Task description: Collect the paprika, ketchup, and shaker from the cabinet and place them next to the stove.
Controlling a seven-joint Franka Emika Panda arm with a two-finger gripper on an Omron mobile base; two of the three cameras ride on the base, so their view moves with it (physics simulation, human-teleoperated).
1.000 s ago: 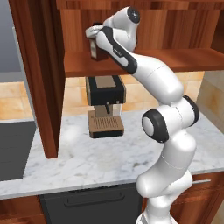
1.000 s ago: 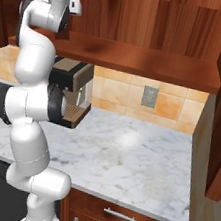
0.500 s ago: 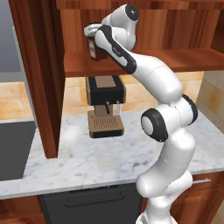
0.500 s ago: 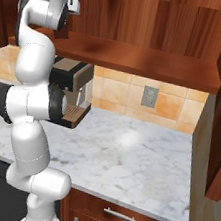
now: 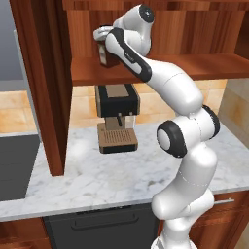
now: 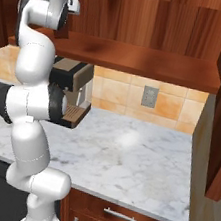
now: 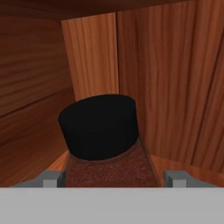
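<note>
One bottle, the paprika, is held between the two finger tips of the gripper, which sit against its brown shoulders at about 8 and 4 o'clock of the black cap in the hand view; the jaws are drawn in onto its sides, and it stands on the shelf of the cabinet, toward the shelf's 9 o'clock end in the left base view. For the step to be done well, the bottle is probably best lifted a little before being drawn straight out, so that the base is not dragged along the board and the cap is not knocked on the panel above. The body is squarish, dark brown and speckled, and the screw cap is round, matt and black. Smooth, reddish wood with a long grain is seen all around it. Below the shelf, a boxy coffee machine stands on a veined marble counter.
</note>
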